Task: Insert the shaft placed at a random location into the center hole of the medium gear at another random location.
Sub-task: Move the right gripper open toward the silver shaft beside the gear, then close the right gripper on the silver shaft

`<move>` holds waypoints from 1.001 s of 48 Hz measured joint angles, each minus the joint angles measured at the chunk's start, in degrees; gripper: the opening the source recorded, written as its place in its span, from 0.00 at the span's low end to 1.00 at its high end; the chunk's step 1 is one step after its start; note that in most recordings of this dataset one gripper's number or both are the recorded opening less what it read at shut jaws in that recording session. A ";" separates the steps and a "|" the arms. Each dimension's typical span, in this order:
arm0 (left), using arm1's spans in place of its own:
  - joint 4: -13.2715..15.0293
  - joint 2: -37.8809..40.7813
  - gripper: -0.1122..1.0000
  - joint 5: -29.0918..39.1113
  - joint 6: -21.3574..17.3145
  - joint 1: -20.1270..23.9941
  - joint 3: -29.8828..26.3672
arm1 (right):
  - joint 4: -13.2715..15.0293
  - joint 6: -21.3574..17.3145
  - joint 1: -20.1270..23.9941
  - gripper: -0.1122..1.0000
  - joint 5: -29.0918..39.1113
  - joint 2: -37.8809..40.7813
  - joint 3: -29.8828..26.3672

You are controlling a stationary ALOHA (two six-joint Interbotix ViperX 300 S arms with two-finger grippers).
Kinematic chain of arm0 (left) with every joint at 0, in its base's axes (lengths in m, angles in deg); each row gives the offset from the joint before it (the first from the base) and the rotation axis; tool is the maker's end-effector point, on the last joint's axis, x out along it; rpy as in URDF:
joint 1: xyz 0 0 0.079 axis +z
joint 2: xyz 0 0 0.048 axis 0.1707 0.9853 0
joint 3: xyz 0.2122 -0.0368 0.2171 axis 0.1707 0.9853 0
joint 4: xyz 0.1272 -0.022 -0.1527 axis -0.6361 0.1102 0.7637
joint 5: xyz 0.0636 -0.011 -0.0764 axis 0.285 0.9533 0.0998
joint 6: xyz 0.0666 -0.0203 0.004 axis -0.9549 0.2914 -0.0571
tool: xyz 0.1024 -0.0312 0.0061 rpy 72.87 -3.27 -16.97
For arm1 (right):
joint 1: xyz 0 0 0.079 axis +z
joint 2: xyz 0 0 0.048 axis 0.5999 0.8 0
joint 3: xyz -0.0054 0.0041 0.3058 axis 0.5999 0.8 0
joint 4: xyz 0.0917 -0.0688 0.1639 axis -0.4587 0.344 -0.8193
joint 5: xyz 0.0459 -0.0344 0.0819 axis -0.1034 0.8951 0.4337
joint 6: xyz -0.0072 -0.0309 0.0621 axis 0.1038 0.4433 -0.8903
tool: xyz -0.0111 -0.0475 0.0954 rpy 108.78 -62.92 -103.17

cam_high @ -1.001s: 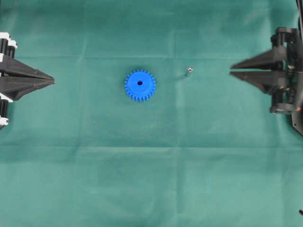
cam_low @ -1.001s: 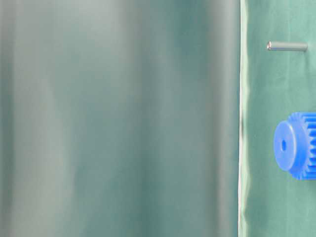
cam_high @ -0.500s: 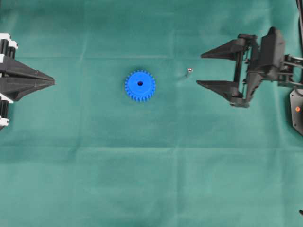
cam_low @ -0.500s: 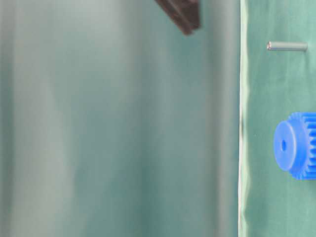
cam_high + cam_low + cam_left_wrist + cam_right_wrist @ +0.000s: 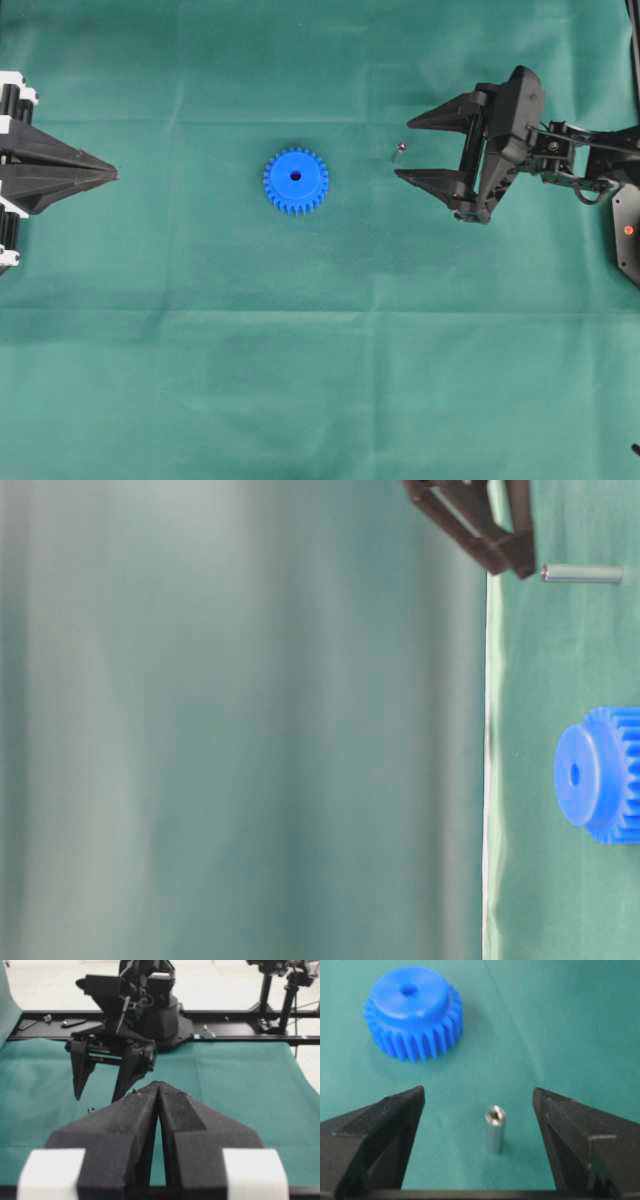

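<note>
Gear first: the bright blue plastic toothed wheel (image 5: 295,181) sits flat on the green cloth (image 5: 320,380) a bit left of the middle in the overhead view, its small dark round center hole (image 5: 295,176) facing up with nothing in it. The tiny silvery-grey metal pin (image 5: 398,152), i.e. the shaft, stands upright on the cloth to the right of the gear, well apart from it; the right wrist view shows it on end with a little recess in its top face. The right gripper (image 5: 402,149) comes in from the right with its 2 black jaws spread wide, and their tips sit either side of the pin without touching it, 1 above and 1 below in the overhead view. From the right wrist camera the pin (image 5: 495,1129) is roughly centred in the gap between the 2 fingertips (image 5: 400,1110), with the gear (image 5: 413,1012) further off beyond it. In the table-level view a dark jaw tip is right next to the pin's top end, though contact is hard to judge there. The left gripper (image 5: 114,174) stays out at the far left edge, jaws pressed together to a point, holding nothing.
</note>
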 measured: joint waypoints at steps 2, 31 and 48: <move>0.00 0.00 0.10 0.00 0.09 0.00 0.00 | -0.26 0.00 -0.18 0.91 -0.53 1.05 -0.09; 0.00 0.00 0.10 0.79 0.09 0.00 0.09 | -1.23 0.00 -0.79 0.69 -1.58 5.54 -1.76; 0.00 0.00 0.10 0.88 0.09 0.00 0.00 | -1.67 0.00 -0.79 0.22 -1.41 5.63 -1.93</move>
